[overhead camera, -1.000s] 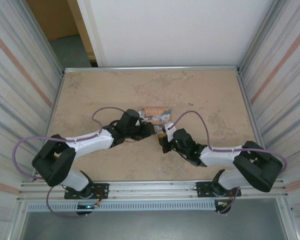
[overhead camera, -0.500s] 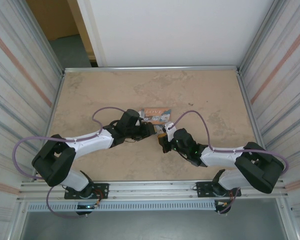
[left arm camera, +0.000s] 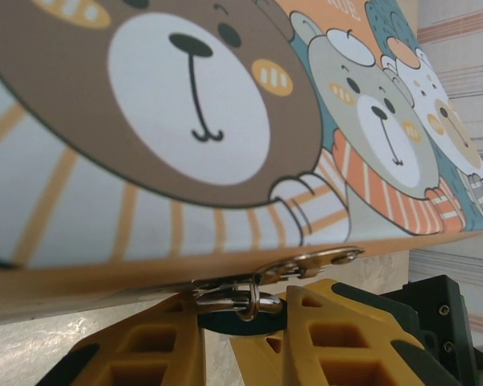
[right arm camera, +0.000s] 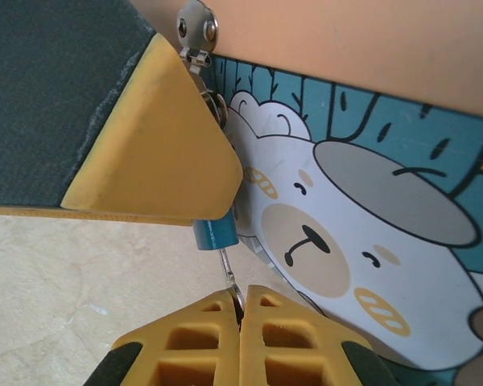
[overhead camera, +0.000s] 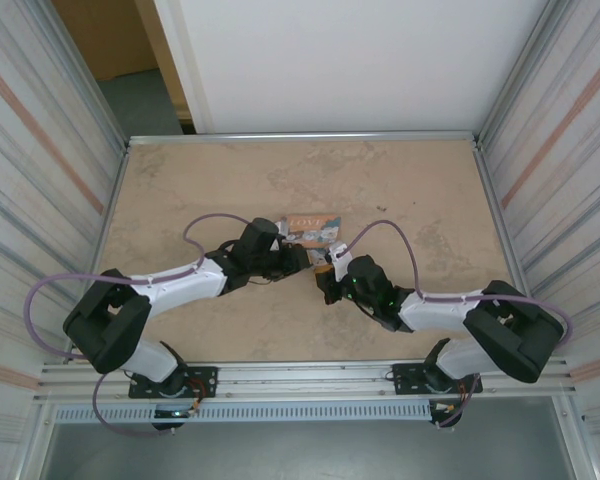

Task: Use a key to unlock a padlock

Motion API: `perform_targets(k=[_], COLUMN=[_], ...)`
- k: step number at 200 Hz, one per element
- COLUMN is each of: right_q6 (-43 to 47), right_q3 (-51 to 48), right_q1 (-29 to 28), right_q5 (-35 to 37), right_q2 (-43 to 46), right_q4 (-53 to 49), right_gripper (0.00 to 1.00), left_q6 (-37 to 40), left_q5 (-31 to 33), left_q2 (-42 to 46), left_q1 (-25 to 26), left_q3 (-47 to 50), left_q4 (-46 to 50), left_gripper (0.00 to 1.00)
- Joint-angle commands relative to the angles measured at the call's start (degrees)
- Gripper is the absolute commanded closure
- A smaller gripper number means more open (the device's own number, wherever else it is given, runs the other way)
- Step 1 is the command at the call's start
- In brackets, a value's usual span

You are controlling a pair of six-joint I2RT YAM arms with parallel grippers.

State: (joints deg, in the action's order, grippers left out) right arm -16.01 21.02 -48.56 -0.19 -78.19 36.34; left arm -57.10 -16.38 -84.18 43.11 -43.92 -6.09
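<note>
The padlock [right arm camera: 215, 234] hangs at the front of the orange box [overhead camera: 315, 228], near the middle of the table [overhead camera: 180, 190]. Nearest the right wrist camera, the right gripper [right arm camera: 240, 299] is pinched tight on the key [right arm camera: 228, 270]. The key's shaft runs straight up to the lock's underside, in line with the lock body, but is not yet seated for a twist. Beyond, the left gripper [left arm camera: 241, 322] clamps the padlock just below the hasp [right arm camera: 197, 28].
</note>
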Motion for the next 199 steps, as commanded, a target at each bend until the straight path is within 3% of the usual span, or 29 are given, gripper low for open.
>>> perform_targets(k=[1,112,199], right_q6=[0.2,2.4,0.8], right_q3=[3.8,12.1,9.9], right_q1=[0.7,5.2,5.2], right_q5=[-2.3,-11.5,-11.1], right_q2=[-1.4,-6.0,-8.2], right_q4=[6.4,8.9,8.6], right_gripper=[1.00,1.00,1.00], left_q6=[0.2,0.1,-1.1], left_q5=[-2.6,-4.5,-4.7], left_q2=[3.5,3.8,-0.1], left_q1=[0.7,0.7,0.8], left_q3=[-1.1,-1.2,0.5], left_q4=[-2.6,-1.0,-4.4], left_gripper=[0.88,0.88,0.87])
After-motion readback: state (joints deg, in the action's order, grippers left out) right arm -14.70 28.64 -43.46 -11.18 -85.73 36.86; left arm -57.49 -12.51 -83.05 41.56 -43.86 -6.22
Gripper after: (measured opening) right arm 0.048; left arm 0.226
